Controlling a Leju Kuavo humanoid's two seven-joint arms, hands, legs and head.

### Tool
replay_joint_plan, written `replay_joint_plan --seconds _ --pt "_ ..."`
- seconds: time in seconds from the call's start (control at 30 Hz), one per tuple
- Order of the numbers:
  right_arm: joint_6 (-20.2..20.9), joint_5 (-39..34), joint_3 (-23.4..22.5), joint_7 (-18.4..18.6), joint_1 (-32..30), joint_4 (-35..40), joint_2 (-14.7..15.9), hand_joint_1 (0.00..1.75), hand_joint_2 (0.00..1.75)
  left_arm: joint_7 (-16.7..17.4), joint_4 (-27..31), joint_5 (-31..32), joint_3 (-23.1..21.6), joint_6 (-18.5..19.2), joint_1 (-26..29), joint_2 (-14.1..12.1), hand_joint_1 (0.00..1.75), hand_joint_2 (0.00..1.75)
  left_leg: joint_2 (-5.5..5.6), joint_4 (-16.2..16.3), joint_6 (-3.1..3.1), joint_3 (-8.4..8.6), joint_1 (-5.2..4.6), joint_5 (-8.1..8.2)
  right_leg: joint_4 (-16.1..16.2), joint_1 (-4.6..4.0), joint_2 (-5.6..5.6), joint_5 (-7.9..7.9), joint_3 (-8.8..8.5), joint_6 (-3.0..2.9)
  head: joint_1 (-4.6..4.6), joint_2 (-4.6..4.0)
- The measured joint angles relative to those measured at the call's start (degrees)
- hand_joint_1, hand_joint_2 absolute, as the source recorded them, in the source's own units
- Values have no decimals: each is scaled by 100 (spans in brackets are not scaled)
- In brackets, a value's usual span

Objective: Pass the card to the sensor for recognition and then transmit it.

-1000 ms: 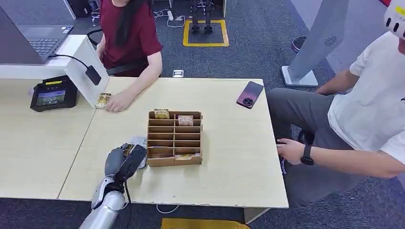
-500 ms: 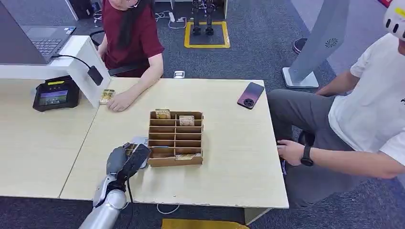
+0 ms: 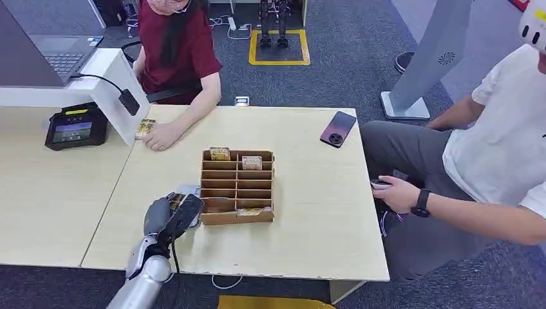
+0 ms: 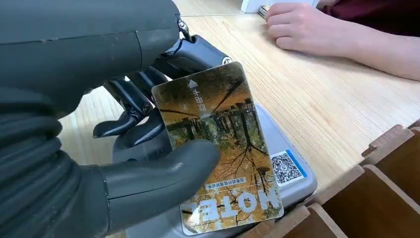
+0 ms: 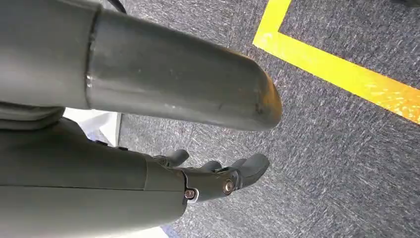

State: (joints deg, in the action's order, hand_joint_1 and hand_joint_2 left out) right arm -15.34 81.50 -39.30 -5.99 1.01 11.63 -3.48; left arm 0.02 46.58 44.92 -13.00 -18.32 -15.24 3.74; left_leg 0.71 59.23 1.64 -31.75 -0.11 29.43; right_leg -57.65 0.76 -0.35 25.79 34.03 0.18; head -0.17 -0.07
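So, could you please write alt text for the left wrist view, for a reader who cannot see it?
The left robot hand pinches a hotel key card, printed with autumn trees, over a grey card sensor bearing a QR sticker. They sit on a light wooden table, beside a wooden card organizer, with a person's hand resting beyond.

We see a glossy plastic card (image 4: 223,148) with a printed picture, held in the matt dark grey left hand (image 4: 148,144). The sensor (image 4: 292,173) under it looks like smooth grey plastic. The desk (image 3: 309,212) has a pale, matt wood-grain surface. The slotted box (image 3: 236,187) is raw brown wood. The floor (image 5: 346,148) is rough grey carpet.
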Motion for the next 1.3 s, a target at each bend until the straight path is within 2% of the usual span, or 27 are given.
replay_joint_plan --seconds 0.47,0.53,0.6,0.7,0.77,0.83,0.9,0.97,1.1,1.3 --pt "-2 31 0 -9 33 0 -24 0 0 -11 -127 28 0 -2 -78 46 175 175 14 0 3 5 -3 -2 0 2 -13 1 -10 2 0 0" --pt "-9 31 0 -9 34 0 -31 0 0 -158 -131 -132 2 20 -77 46 175 175 14 0 3 6 -3 -2 0 2 -13 1 -10 2 0 0" --pt "-22 31 0 -15 30 0 -33 0 0 -398 -63 -646 4 226 -46 44 175 175 14 0 2 6 -3 -3 0 2 -13 1 -9 1 -2 0" --pt "-44 33 0 -44 31 0 -33 0 0 -339 451 -1593 20 1015 66 11 175 175 14 0 1 3 -3 -5 0 2 -14 1 -7 1 0 0" --pt "-70 31 0 -54 28 0 -33 0 0 -439 832 -2387 24 1496 188 -83 175 175 7 0 1 -1 -1 -5 -1 1 -4 0 1 0 0 0" --pt "-109 31 -13 -55 18 0 -31 0 0 -607 1290 -3241 33 1725 354 -217 175 175 -4 1 1 -20 0 -5 -1 -1 7 -2 29 -2 0 0" --pt "-131 24 -37 -55 -11 0 -31 0 0 -708 1800 -3949 101 1751 456 -333 175 175 -5 2 2 -34 3 -7 -2 -3 9 -4 44 -3 0 0" --pt "-135 22 -55 -55 -27 -2 -31 0 0 -750 2259 -4269 206 1672 436 -494 175 175 -4 2 2 -41 3 -7 -3 -4 8 -3 50 -3 0 0" --pt "-129 9 -72 -72 -32 -4 -31 0 0 -743 2835 -4347 435 1501 211 -800 175 175 -4 1 1 -48 4 -6 -3 -5 10 -2 59 -4 -2 0" --pt "-103 7 -94 -79 -27 -4 -31 0 0 -743 3279 -4367 608 1399 -133 -1113 175 175 -5 1 1 -53 6 -6 -3 -5 10 -2 62 -4 -2 0"
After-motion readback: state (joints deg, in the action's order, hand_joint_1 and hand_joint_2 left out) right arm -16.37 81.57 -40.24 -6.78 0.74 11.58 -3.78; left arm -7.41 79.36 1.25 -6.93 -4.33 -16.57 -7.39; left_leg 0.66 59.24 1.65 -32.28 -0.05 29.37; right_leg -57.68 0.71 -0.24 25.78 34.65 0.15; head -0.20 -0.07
